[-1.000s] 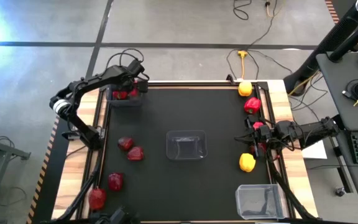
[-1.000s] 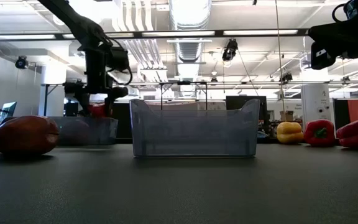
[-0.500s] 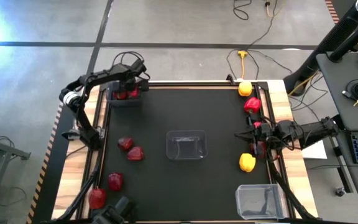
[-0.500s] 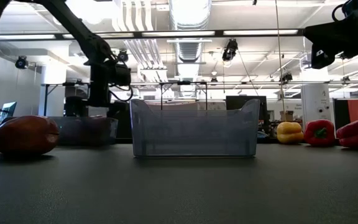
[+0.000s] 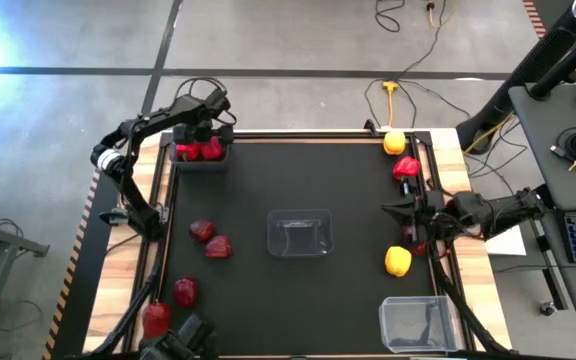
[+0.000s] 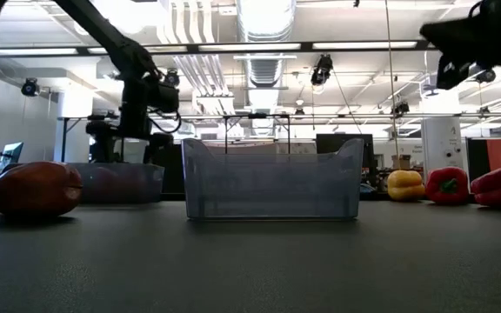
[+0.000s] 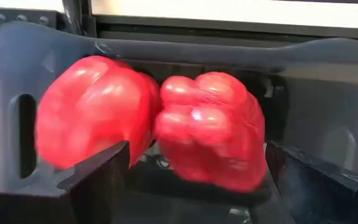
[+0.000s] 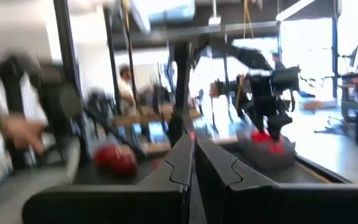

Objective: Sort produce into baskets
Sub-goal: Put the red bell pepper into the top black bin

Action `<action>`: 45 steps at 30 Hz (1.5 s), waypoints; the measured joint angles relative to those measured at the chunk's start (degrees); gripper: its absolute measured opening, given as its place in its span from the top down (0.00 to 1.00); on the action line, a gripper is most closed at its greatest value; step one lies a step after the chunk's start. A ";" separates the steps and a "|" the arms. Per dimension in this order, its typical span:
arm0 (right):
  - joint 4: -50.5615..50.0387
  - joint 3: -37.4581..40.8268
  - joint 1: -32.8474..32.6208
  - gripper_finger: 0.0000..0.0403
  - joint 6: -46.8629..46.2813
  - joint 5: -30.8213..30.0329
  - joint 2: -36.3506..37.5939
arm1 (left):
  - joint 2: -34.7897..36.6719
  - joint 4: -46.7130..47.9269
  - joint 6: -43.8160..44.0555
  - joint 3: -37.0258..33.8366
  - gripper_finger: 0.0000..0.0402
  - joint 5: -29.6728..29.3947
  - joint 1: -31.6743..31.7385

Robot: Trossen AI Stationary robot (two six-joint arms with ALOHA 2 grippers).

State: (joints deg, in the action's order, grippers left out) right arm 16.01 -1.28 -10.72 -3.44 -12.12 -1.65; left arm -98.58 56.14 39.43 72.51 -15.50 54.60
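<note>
The dark grey tub [image 5: 200, 164] stands at the table's far left corner and holds two red bell peppers [image 7: 92, 112] [image 7: 213, 130], side by side on its floor. My left gripper [image 7: 197, 168] hovers open and empty just above them, over the tub [image 6: 116, 183]. My right gripper [image 5: 390, 211] is shut and empty, high above the right side of the table [image 8: 192, 155]. A clear tub [image 5: 300, 234] stands in the middle and another clear tub [image 5: 418, 325] at the near right.
On the right lie a yellow pepper [image 5: 395, 143], a red pepper [image 5: 405, 168], a yellow pepper [image 5: 398, 261] and a red piece [image 5: 415, 238] under the right arm. On the left lie several red pieces [image 5: 201, 231] [image 5: 218, 246] [image 5: 185, 291] [image 5: 154, 318].
My left gripper has gone down into the dark grey tub with a red pepper, let go of it and risen a little; the pepper now lies beside the other one. My right gripper has stayed over the table's right side.
</note>
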 joint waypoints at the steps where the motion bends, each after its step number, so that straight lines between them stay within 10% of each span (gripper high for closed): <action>1: 1.92 0.00 0.00 0.97 -1.12 -0.08 0.00 | 0.82 0.00 -0.20 0.00 0.11 -0.03 -0.54; 14: 28.34 0.00 0.00 0.97 -8.25 -3.59 0.07 | 17.87 -9.03 -7.54 -1.01 0.11 0.02 -15.62; 17: 26.81 -0.09 0.00 0.97 -9.22 -13.72 0.02 | 20.61 -16.66 -11.90 -3.05 0.11 0.04 -20.87; 23: 10.28 -2.24 -0.02 0.97 -31.60 -32.65 -5.32 | 22.70 -28.04 -19.30 -6.60 0.11 3.13 -31.41; 33: -26.13 -28.12 0.76 0.97 -54.95 -53.65 -36.57 | 21.78 -51.80 -19.45 -16.51 0.11 5.87 -47.00; 40: -83.41 -46.67 10.56 0.97 -101.78 -34.80 -48.66 | 21.81 -60.73 -19.93 -20.11 0.11 7.35 -55.06; 45: -91.10 -50.93 16.53 0.87 -98.51 -29.54 -51.88 | 22.09 -58.40 -20.49 -20.09 0.11 7.36 -56.80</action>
State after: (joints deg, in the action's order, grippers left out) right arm -75.09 -52.20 5.81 -101.95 -41.66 -53.53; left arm -76.49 -2.26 18.94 52.42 -8.14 -2.20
